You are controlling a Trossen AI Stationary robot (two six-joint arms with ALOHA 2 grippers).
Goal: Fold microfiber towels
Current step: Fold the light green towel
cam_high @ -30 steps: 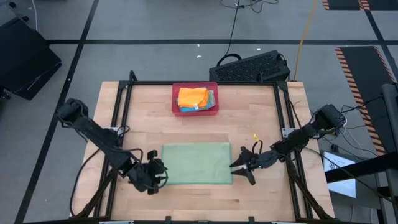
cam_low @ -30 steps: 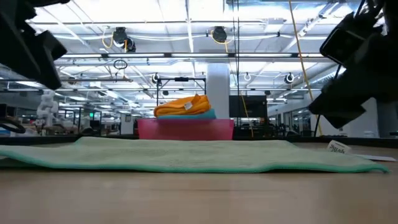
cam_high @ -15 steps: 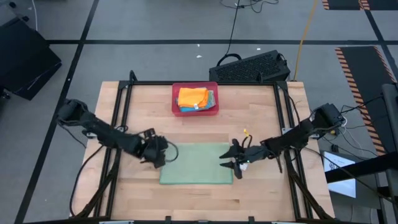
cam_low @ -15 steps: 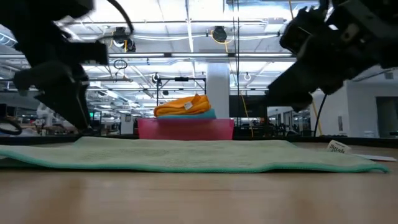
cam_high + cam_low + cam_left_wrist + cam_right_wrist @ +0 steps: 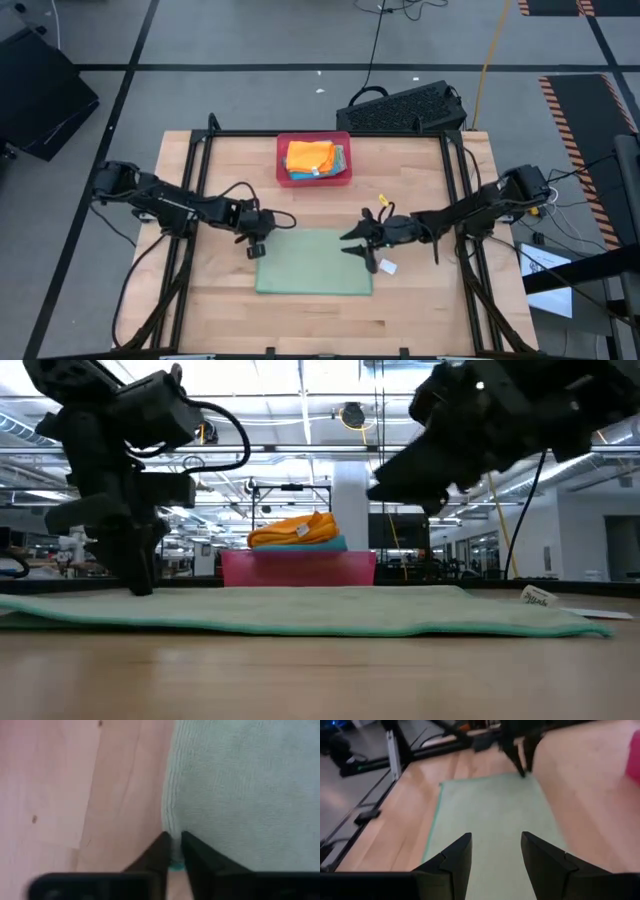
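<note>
A light green microfiber towel [image 5: 313, 262] lies spread flat on the wooden table, near the front. My left gripper [image 5: 257, 245] stands at its far-left corner [image 5: 140, 588], pointing steeply down and shut on the edge. My right gripper [image 5: 350, 243] hangs open above the towel's far-right part, clear of the cloth [image 5: 390, 485]. In the right wrist view its two fingers [image 5: 455, 857] frame the towel [image 5: 490, 815]. Folded orange, blue and green towels [image 5: 312, 158] rest in the pink-red tray [image 5: 283, 170] at the far edge. My left gripper pinches the green towel's left edge [image 5: 171, 832] by the far-left corner, between its two fingers [image 5: 160, 851]. The fingers come from above, slanting steeply down. The towel lies flat on the table, not lifted.
A white tag [image 5: 388, 267] lies on the table at the towel's right edge. Black frame rails [image 5: 195, 190] run along the table's left and right sides. Bare wood lies between the towel and the tray.
My left gripper has gone from the towel's near-left corner toward the far edge, along the left side, and come down at the far-left corner. My right gripper has moved toward the far edge and the left, rising over the towel. The towel has stayed flat.
</note>
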